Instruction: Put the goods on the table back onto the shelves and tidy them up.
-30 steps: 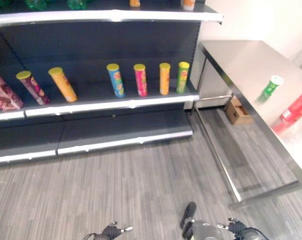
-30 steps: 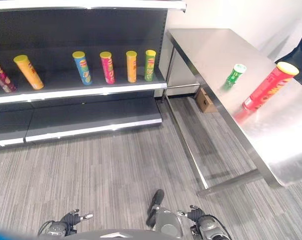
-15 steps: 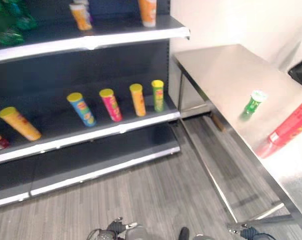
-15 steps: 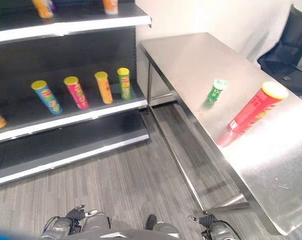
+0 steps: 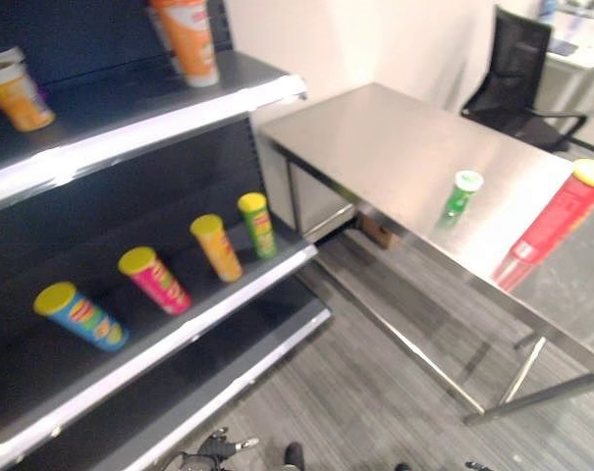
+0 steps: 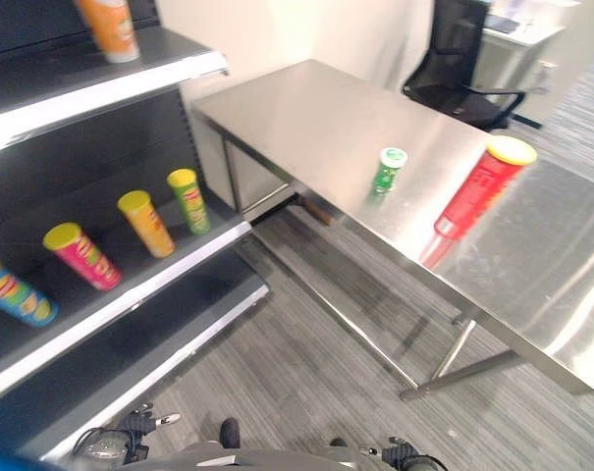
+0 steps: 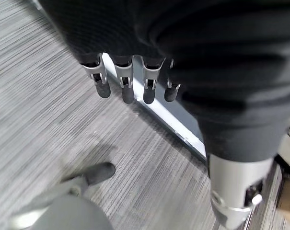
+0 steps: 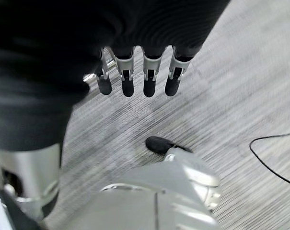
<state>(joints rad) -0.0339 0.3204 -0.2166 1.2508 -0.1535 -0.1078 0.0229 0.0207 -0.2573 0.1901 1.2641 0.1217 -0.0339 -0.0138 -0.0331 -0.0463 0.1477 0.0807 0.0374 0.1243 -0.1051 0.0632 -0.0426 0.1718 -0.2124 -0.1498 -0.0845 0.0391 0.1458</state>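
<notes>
Left eye view – table [image 5: 395, 147]: steel, just beside the shelf unit's end.
Green can [image 5: 460, 192]: upright on the table, mid-surface.
Red can [image 5: 555, 222]: upright on the table, near the green can, on the side away from the shelves.
Shelf [image 5: 169, 334]: blue can [image 5: 81, 316], pink can [image 5: 155, 281], orange can [image 5: 217, 247], yellow-lidded green can [image 5: 257, 224] in a row, the last nearest the table.
Right eye view – chair [image 6: 463, 59]: black, beyond the table's far end.
Left wrist view – left hand [image 7: 125, 79]: fingers hang straight and relaxed over grey floor, holding nothing.
Right wrist view – right hand [image 8: 135, 76]: fingers straight, relaxed, empty, over floor.
</notes>
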